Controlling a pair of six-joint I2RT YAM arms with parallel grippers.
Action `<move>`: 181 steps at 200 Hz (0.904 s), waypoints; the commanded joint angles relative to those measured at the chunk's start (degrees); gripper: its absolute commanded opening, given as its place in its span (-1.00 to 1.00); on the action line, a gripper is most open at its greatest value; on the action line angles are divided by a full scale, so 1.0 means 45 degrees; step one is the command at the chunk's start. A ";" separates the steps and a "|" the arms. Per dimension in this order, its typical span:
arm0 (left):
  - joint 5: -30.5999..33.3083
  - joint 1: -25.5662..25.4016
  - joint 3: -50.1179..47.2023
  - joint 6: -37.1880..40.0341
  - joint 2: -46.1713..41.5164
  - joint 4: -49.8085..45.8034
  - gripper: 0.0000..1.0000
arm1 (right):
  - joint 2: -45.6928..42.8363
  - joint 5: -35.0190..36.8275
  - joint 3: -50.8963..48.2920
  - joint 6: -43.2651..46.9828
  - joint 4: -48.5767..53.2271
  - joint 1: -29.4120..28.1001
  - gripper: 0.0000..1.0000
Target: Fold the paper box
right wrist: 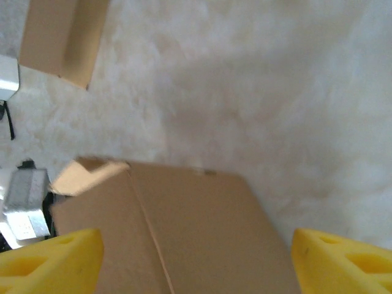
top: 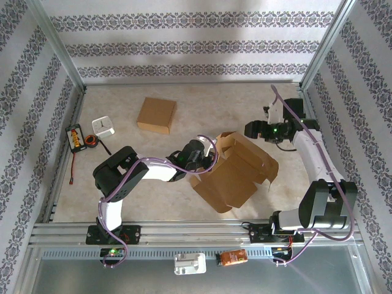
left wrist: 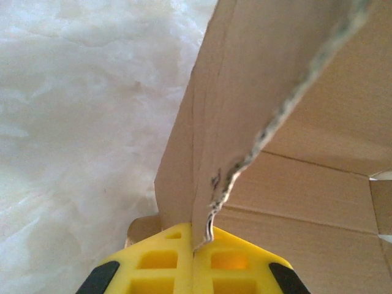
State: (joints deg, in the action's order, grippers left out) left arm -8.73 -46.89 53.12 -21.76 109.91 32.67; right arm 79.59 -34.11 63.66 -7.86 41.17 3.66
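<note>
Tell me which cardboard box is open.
The larger box in the middle: flaps spread, inside showing, left gripper pinching one wall. The smaller box behind it, to the left, is a closed flat square.

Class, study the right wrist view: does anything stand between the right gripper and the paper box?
Nothing visible does. The right gripper is open, and the paper box lies directly ahead of it, unobstructed.

Brown unfolded paper box [top: 236, 174]: matt corrugated cardboard, cut edge rough, fibrous. Left gripper [left wrist: 195, 245] yellow fingers [left wrist: 153, 263]: smooth, semi-matt plastic. Pale mottled tabletop [top: 202, 104]: matt. Silver frame rail [top: 184, 229]: brushed metal.
</note>
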 commanded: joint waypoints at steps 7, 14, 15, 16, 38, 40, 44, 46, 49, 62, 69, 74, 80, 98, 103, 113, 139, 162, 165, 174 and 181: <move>0.0341 -0.0185 0.0372 0.0597 -0.0032 -0.0484 -0.98 | -0.0548 -0.0609 -0.1150 -0.1242 -0.0046 0.0171 0.39; 0.0336 -0.0185 0.0409 0.0616 -0.0018 -0.0484 -0.98 | -0.0675 -0.0666 -0.1417 -0.1415 -0.0255 0.0200 0.31; 0.0338 -0.0185 0.0405 0.0616 -0.0004 -0.0493 -0.98 | -0.0685 -0.0684 -0.1454 -0.1436 -0.0278 0.0201 0.30; 0.0338 -0.0185 0.0413 0.0616 -0.0007 -0.0497 -0.98 | -0.0700 -0.0712 -0.1491 -0.1447 -0.0289 0.0201 0.29; 0.0372 -0.0186 0.0478 0.0577 0.0030 -0.0483 -0.98 | -0.1018 -0.1034 -0.2068 -0.1940 -0.0803 0.0226 0.25; 0.0386 -0.0185 0.0465 0.0577 0.0044 -0.0492 -0.98 | -0.1049 -0.1024 -0.2133 -0.1993 -0.0861 0.0223 0.25; 0.0411 -0.0185 0.0480 0.0585 0.0052 -0.0497 -0.98 | -0.1098 -0.1030 -0.2243 -0.2114 -0.0963 0.0222 0.25; 0.0416 -0.0185 0.0485 0.0579 0.0050 -0.0505 -0.98 | -0.1128 -0.1033 -0.2289 -0.2173 -0.1013 0.0222 0.25; 0.0431 -0.0185 0.0483 0.0587 0.0049 -0.0516 -0.99 | -0.1167 -0.1058 -0.2371 -0.2237 -0.1081 0.0222 0.27; 0.0456 -0.0185 0.0601 0.0646 0.0090 -0.0584 -0.99 | -0.1398 -0.1116 -0.2674 -0.2461 -0.1280 0.0222 0.30; 0.0438 -0.0185 0.0655 0.0674 0.0120 -0.0613 -0.99 | -0.1545 -0.1033 -0.2852 -0.2595 -0.1397 0.0202 0.28; 0.0391 -0.0185 0.0684 0.0694 0.0121 -0.0618 -0.99 | -0.1633 -0.0951 -0.2996 -0.2724 -0.1492 0.0187 0.25; 0.0275 -0.0185 0.0693 0.0695 0.0151 -0.0528 -0.99 | -0.1704 -0.0874 -0.3181 -0.2867 -0.1609 0.0154 0.21; -0.0559 -0.0198 0.0605 0.0883 0.0252 -0.0017 -0.99 | -0.1889 -0.0670 -0.3638 -0.3210 -0.1816 0.0068 0.19; -0.0844 -0.0211 0.0552 0.0951 0.0312 0.0158 -0.99 | -0.1959 -0.0608 -0.3770 -0.3325 -0.1911 0.0032 0.20; -0.1273 -0.0260 0.0420 0.1079 0.0370 0.0462 -0.95 | -0.2124 -0.0618 -0.3972 -0.3506 -0.2117 0.0021 0.21; -0.2839 -0.0338 0.0099 0.0994 0.0639 0.1856 -0.75 | -0.2238 -0.0607 -0.4011 -0.3644 -0.2195 -0.0010 0.22; -0.4221 -0.0547 0.0616 0.0869 0.1025 0.2240 -0.62 | -0.2221 -0.0414 -0.4024 -0.3697 -0.2243 -0.0052 0.21; -0.4308 -0.0581 0.0683 0.0885 0.1069 0.2210 -0.60 | -0.2228 -0.0395 -0.4028 -0.3719 -0.2262 -0.0069 0.20; -0.4358 -0.0733 0.0829 0.0943 0.1206 0.2175 -0.53 | -0.2199 -0.0390 -0.4029 -0.3737 -0.2310 -0.0119 0.20; -0.4333 -0.0806 0.0886 0.1021 0.1291 0.2237 -0.44 | -0.2162 -0.0372 -0.4010 -0.3718 -0.2312 -0.0149 0.19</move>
State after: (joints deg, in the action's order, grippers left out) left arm -22.17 -48.10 54.78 -18.17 114.10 37.89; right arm 69.76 -38.20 46.96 -23.90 30.22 3.97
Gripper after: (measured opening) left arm 0.228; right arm 0.601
